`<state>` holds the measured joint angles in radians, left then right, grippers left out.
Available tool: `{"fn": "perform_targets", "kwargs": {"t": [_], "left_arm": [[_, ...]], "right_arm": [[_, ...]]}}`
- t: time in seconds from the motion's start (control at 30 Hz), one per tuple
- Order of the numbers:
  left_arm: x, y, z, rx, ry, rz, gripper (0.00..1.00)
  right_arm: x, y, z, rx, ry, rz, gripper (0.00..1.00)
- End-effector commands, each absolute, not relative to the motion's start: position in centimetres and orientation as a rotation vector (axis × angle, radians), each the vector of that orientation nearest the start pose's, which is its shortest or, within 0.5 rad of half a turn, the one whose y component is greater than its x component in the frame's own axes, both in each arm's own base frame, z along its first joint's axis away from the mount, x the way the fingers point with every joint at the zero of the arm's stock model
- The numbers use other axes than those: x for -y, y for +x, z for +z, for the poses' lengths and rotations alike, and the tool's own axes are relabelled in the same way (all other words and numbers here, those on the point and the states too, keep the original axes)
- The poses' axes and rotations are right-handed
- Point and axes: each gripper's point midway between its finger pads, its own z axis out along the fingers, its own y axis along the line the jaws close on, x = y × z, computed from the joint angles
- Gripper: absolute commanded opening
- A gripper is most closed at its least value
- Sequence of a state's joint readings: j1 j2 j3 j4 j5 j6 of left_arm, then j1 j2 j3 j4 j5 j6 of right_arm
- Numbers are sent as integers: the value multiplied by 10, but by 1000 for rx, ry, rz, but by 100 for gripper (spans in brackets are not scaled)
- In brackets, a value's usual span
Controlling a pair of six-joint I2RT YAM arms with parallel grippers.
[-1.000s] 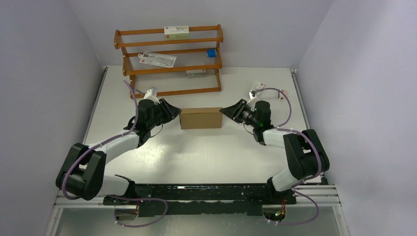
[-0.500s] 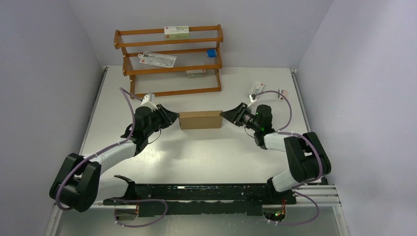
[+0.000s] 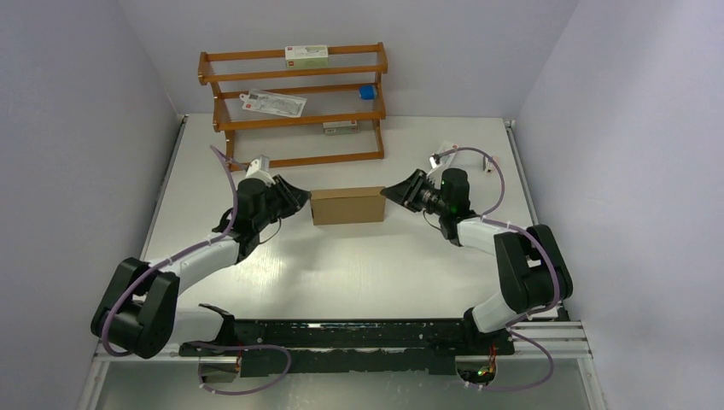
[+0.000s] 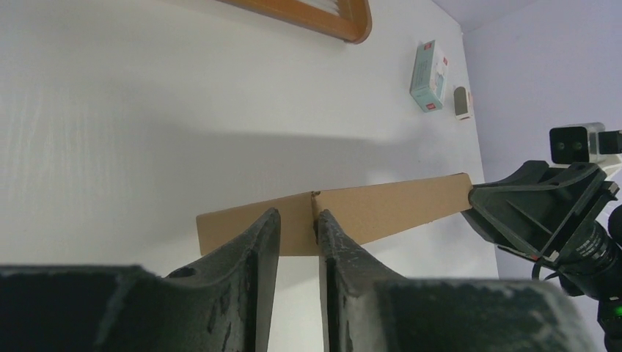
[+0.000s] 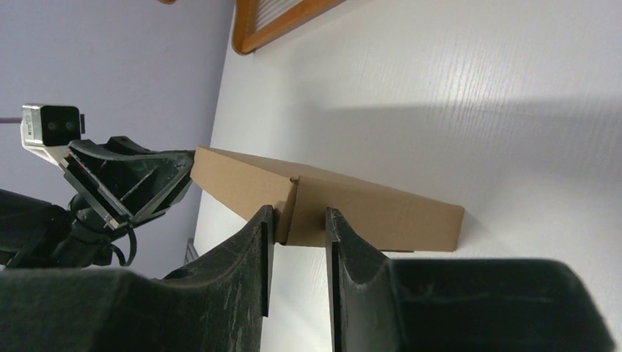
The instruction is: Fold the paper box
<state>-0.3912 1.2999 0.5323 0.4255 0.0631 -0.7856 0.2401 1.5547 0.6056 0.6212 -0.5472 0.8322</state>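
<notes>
Box (image 3: 347, 206) is lying just before the rack (image 3: 293, 102), long axis spanning your arms; left pincer (image 3: 300, 199) and right pincer (image 3: 388, 193) are meeting its ends, narrowly parted, whether pinching cannot be told.

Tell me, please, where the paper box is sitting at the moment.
In the top external view, the paper box sits mid-table, between the left tool and the right tool, just in front of the wooden rack.
</notes>
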Motion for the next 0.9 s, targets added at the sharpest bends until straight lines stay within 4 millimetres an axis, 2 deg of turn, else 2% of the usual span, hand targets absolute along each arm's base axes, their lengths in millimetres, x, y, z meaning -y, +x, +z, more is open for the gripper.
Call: {"fn": "perform_targets", "kwargs": {"t": [0.0, 0.13, 0.27, 0.47, 0.7, 0.87], "left_arm": [[151, 304, 58, -2282, -419, -598, 32], [160, 314, 93, -2208, -416, -676, 42], [166, 318, 115, -2150, -421, -747, 48], [176, 320, 133, -2101, -409, -830, 53], [183, 327, 162, -1996, -402, -912, 64], [194, 337, 163, -1969, -383, -978, 71]], "right_arm": [[-175, 321, 36, -2392, 374, 983, 4], [-179, 331, 53, -2354, 354, 1002, 10], [-183, 335, 65, -2327, 345, 1039, 16], [-194, 338, 77, -2306, 325, 1133, 22], [-194, 343, 85, -2290, 293, 1126, 22], [-195, 342, 82, -2293, 287, 1132, 24]]}}
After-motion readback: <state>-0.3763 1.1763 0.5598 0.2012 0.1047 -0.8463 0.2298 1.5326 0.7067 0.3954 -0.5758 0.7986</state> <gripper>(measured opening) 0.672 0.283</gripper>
